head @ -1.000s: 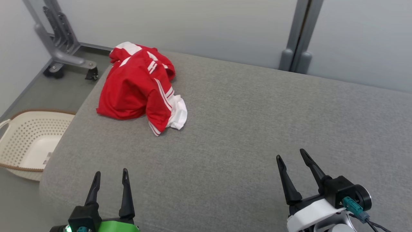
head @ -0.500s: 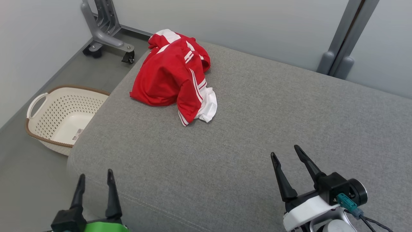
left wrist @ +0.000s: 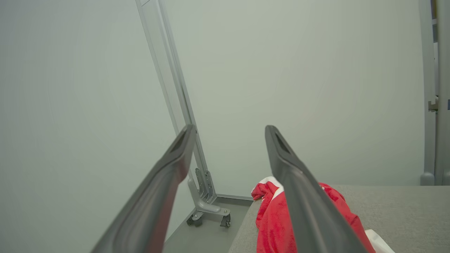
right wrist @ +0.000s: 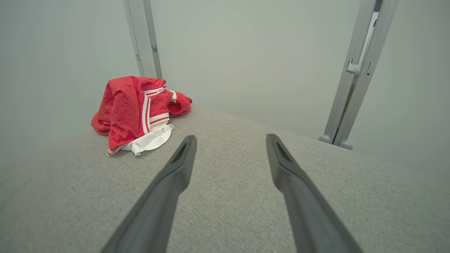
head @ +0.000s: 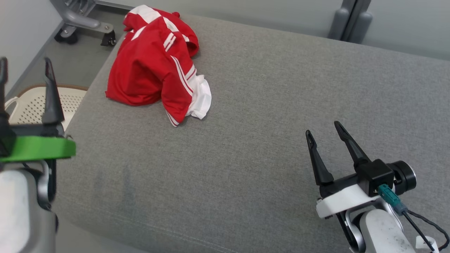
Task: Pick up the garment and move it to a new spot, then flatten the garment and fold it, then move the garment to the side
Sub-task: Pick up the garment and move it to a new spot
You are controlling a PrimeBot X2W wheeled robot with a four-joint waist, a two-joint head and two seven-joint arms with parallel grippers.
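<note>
A: Where is the garment being seen at this moment?

B: The red-and-white garment (head: 154, 66) is being shown as a crumpled heap in the upper left of the head view. It is lying on the grey padded surface (head: 267, 105), right beside that surface's left edge, and is not being gripped by anything.

A: What is being risked from here?

B: As a judgement only: the heap is lying so near the edge that it could be knocked over the side by a sideways nudge while it is being approached. It would then be heading toward the perforated basket (head: 28, 103), which is being seen on the floor at the left of the frame. A second risk is being posed by the folds. Layers are being piled on one another, so only one loose sleeve or hem could be caught in a pinch, and the rest would be dragged and snagged while being carried to a new spot. Flattening would then be made harder.

A: And the end effectors?

B: The left end effector (head: 24, 63) is being held up at the left edge of the frame, left of the padding's edge in the picture, with its fingers spread wide. Nothing is being held between them. In the left wrist view the garment is being seen past them, low in the frame. The right end effector (head: 323, 127) is being held at the lower right, well apart from the garment, likewise spread open and empty. No contact with the padding is being seen in the right wrist view.
</note>
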